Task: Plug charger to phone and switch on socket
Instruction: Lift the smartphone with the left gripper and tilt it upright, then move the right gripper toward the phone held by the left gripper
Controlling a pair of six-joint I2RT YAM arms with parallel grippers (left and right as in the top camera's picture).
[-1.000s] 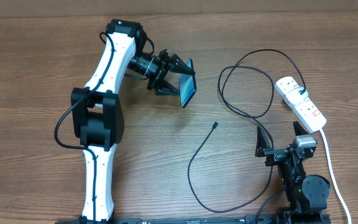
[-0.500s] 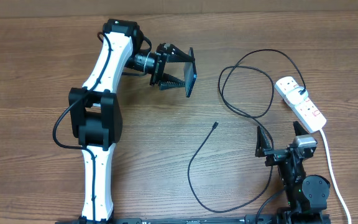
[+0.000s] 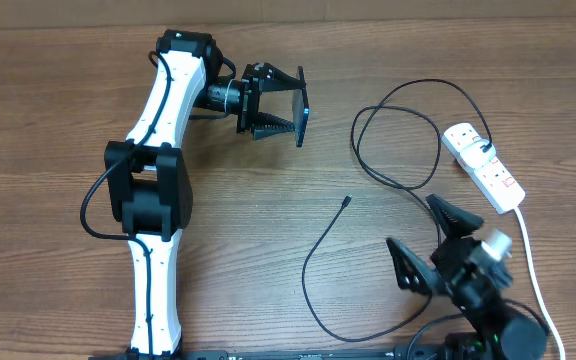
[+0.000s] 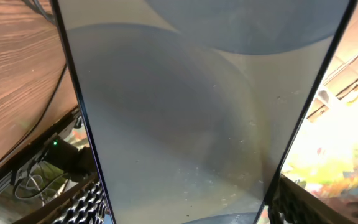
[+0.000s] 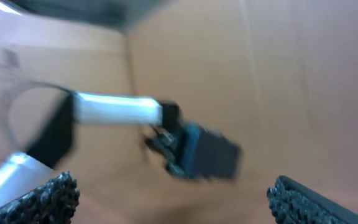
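One slim dark phone (image 3: 304,110), edge-on, gripped by left end effector (image 3: 292,102).

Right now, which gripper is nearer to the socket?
Right. The right gripper, open, is close to the socket; the left gripper holds the phone far away on the other side.

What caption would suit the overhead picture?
Left gripper grips a slim black phone; thin black charger cable lies loose on wooden table.

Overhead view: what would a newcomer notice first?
The left tool is shut on the phone, holding it on edge at upper centre. The charger loops across the right side, its tip lying free mid-table and its far end at the socket by the right edge. The right tool hangs open and empty at bottom right.
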